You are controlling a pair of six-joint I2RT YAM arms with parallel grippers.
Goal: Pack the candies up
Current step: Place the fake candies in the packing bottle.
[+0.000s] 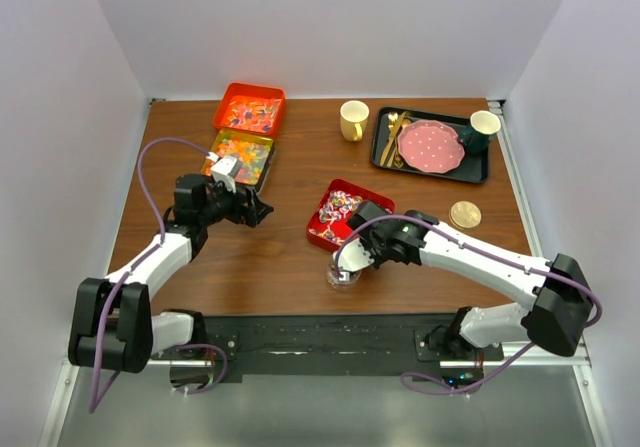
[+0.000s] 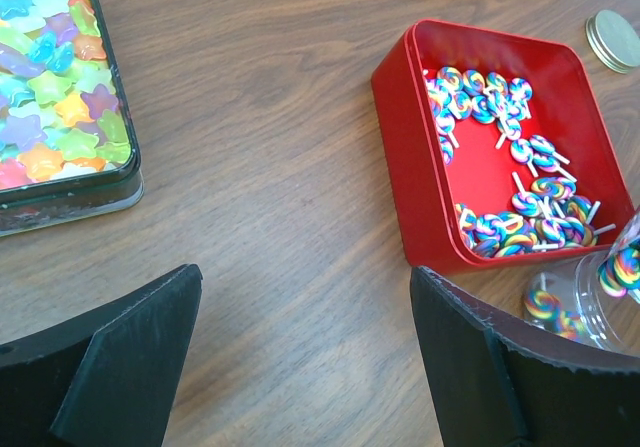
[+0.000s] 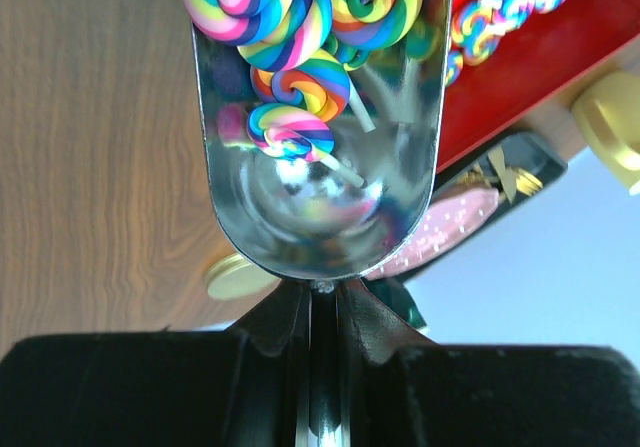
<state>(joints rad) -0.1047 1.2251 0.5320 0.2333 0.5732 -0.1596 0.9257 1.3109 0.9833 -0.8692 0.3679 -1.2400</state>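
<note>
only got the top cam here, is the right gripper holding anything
Observer: Yes. The right wrist view shows the right gripper shut on the handle of a metal scoop.
Operator: loaded or empty
Observer: Loaded. Several swirl lollipops lie in its bowl.
Operator: any packed yet
Observer: The left wrist view shows a few already inside the clear jar.
</note>
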